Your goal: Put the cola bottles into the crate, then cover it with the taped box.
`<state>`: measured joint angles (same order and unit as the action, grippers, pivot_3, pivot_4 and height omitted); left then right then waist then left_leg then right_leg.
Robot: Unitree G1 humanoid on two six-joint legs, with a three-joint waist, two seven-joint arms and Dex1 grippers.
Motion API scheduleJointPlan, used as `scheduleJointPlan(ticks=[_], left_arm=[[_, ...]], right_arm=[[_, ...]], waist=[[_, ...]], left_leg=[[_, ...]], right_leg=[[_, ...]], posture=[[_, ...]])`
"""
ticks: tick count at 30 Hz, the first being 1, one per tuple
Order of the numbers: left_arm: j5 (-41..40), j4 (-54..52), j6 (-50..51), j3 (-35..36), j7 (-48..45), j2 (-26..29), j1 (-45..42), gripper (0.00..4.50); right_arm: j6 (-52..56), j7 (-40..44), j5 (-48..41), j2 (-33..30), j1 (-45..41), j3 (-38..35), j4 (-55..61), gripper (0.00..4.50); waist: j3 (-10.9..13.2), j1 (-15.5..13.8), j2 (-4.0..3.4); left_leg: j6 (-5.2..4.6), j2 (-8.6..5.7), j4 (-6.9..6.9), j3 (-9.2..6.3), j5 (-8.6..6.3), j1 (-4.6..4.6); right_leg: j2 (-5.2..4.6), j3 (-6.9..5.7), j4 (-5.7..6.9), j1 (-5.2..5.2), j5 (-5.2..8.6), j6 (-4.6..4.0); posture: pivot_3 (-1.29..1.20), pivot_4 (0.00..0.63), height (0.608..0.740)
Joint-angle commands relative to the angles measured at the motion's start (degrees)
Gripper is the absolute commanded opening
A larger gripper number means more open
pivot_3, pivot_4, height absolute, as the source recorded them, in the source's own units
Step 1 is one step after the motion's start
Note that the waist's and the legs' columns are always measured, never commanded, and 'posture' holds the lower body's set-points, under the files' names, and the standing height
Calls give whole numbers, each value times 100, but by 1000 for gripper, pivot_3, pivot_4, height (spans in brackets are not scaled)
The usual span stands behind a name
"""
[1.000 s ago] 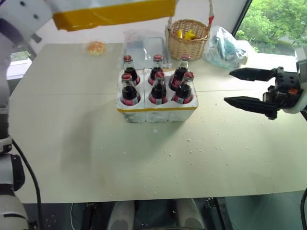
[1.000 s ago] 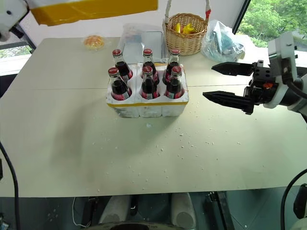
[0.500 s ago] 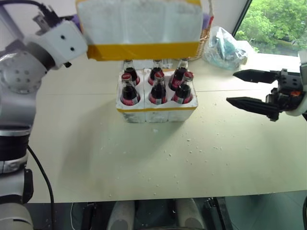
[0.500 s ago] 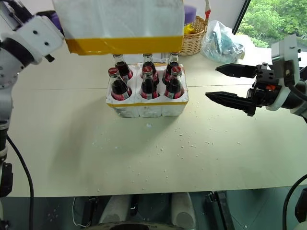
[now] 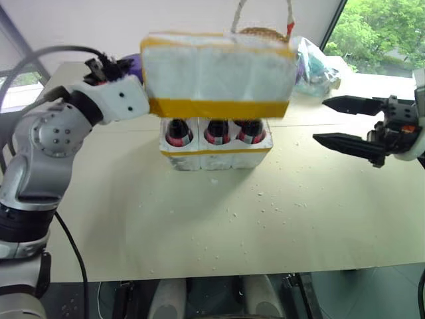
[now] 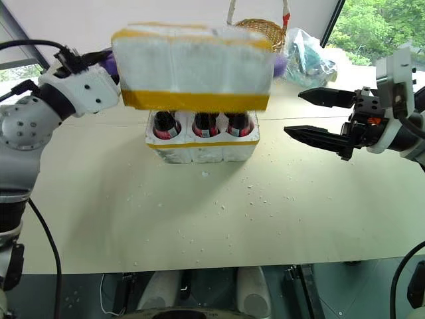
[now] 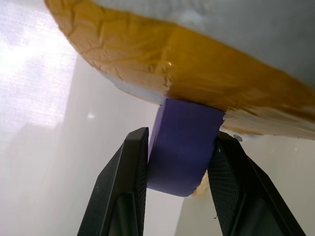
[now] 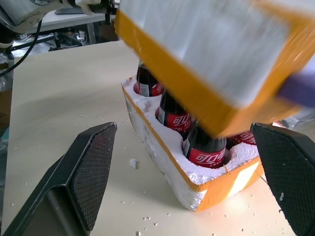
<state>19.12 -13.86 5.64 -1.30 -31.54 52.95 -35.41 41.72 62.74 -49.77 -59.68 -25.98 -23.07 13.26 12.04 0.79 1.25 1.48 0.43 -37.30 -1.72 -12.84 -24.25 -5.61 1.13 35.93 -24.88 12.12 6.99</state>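
Left wrist view: the left gripper [image 7: 178, 147] is seen clenched on a purple handle [image 7: 182, 147] under the large white styrofoam taped box [image 5: 216, 76] banded in yellow, which has been lowered since a second ago over the low white crate [image 5: 216, 151]. Three cola bottles [image 5: 216, 131] are countable. Beside it, the right gripper [image 6: 312, 114] is spread, empty.

Taped box [image 5: 218, 76] caps the cola bottles [image 5: 215, 131] — table [image 5: 299, 219] front open

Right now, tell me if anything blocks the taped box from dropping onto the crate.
Nothing visible does. The taped box hangs over the cola bottles in the crate, held by the left end effector; the right end effector stands apart.
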Motion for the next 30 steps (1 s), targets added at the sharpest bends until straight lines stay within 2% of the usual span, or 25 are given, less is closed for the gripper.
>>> scheduleJointPlan(ticks=[1, 5, 9, 12, 15, 20, 22, 26, 28, 30], left_arm=[[233, 116, -570, 207, 128, 281, 7, 1755], [645, 222, -1105, 133, 360, 438, 286, 1755], [701, 61, -1122, 129, 406, 201, 674, 1755], [680, -18, -1047, 270, 366, 114, 899, 2538], [684, -55, -991, 379, 324, 132, 1084, 4075], [446, -281, -894, 817, 108, 243, 1663, 4075], [-143, -433, -665, 1320, -252, 216, 2067, 4075], [-2463, -803, 748, 2506, -1564, 24, 2651, 4075], [-3816, -892, 1746, 3201, -2387, 109, 2949, 4075], [-5147, -738, 3275, 3898, -2766, 307, 2921, 4075]], right_arm=[[-81, -33, -80, 20, -77, -152, 72, 4500], [-131, -37, -57, 58, -101, -119, 37, 4500], [-178, -20, -35, 68, -127, -82, 7, 4500], [-217, 19, -7, 52, -152, -41, -45, 4500], [-235, 42, 9, 46, -178, -15, -96, 4500], [-288, 153, 107, 11, -75, 42, -123, 4500], [-282, 190, 127, 3, -62, 38, -136, 4500], [-297, 276, 170, -40, -8, 30, -175, 4500], [-320, 317, 221, -50, 6, 57, -218, 4500], [-359, 378, 304, -62, 19, 106, -272, 4500]], waist=[[0, -3, 0], [0, -2, 0], [0, -3, 0], [0, -4, 0], [0, -3, 0], [0, 14, 0], [0, 16, 0], [0, 17, -1], [0, 16, -1], [0, 6, -1]], left_leg=[[0, 0, 0, 0, 0, 0], [0, 0, 1, 0, 0, 0], [0, 0, 1, 1, 0, 1], [0, 0, 0, 1, 0, 0], [0, 0, 0, 1, 0, 0], [0, 1, 1, 1, 0, 1], [0, 2, 3, 1, 0, 3], [0, 7, 5, 3, -1, 6], [0, 8, 4, 3, -1, 7], [0, 8, 4, 5, -1, 10]], right_leg=[[0, 0, -1, 0, 0, 0], [0, 1, -1, 1, 0, 0], [0, 2, -1, 1, 0, 0], [0, 2, -2, 1, 0, 0], [0, 1, -1, 1, 0, 0], [0, 2, -1, 1, 0, 0], [0, 2, 0, 1, 0, 0], [0, 1, -1, 1, 1, -3], [0, 1, -1, 1, 2, -3], [0, 1, -2, 3, 2, -4]], posture=[[0, 150, 737], [0, 150, 737], [0, 150, 737], [0, 150, 737], [0, 150, 737], [0, 150, 737], [0, 150, 737], [0, 150, 737], [0, 150, 737], [0, 150, 737]])
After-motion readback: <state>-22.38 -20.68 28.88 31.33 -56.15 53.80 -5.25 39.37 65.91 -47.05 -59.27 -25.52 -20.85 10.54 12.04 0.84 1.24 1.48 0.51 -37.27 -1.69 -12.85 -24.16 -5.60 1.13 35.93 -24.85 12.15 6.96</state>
